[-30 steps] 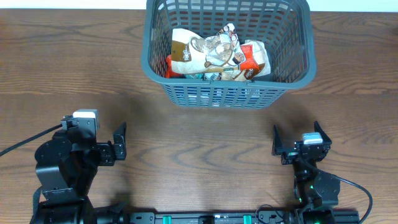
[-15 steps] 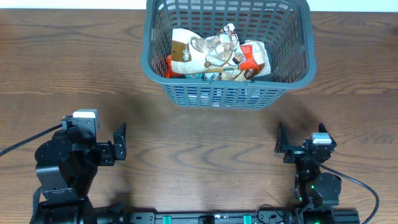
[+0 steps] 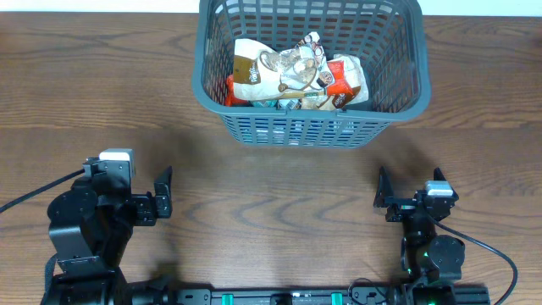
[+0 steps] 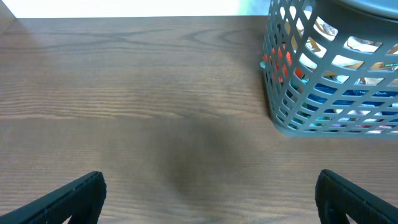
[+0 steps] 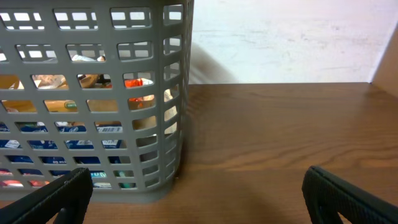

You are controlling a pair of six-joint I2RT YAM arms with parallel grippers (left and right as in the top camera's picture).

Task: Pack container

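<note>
The dark grey lattice container (image 3: 204, 80) stands at the back middle of the wooden table. It holds several snack packets (image 3: 292, 74), white, brown and red. My left gripper (image 3: 163, 194) is open and empty, raised at the front left, far from the container. My right gripper (image 3: 382, 196) is open and empty at the front right. The left wrist view shows open jaws (image 4: 208, 200) over bare wood, with the container (image 4: 278, 115) at the upper right. The right wrist view shows open jaws (image 5: 198, 196) and the container's corner (image 5: 176, 93) close at the left.
A white wall (image 5: 286, 40) rises behind the table's far edge. Both arm bases sit at the table's front edge. Bare wood lies between the grippers and the container.
The right arm shifted slightly right and towards the front a second ago, then held still. The left arm and the container have not moved.
</note>
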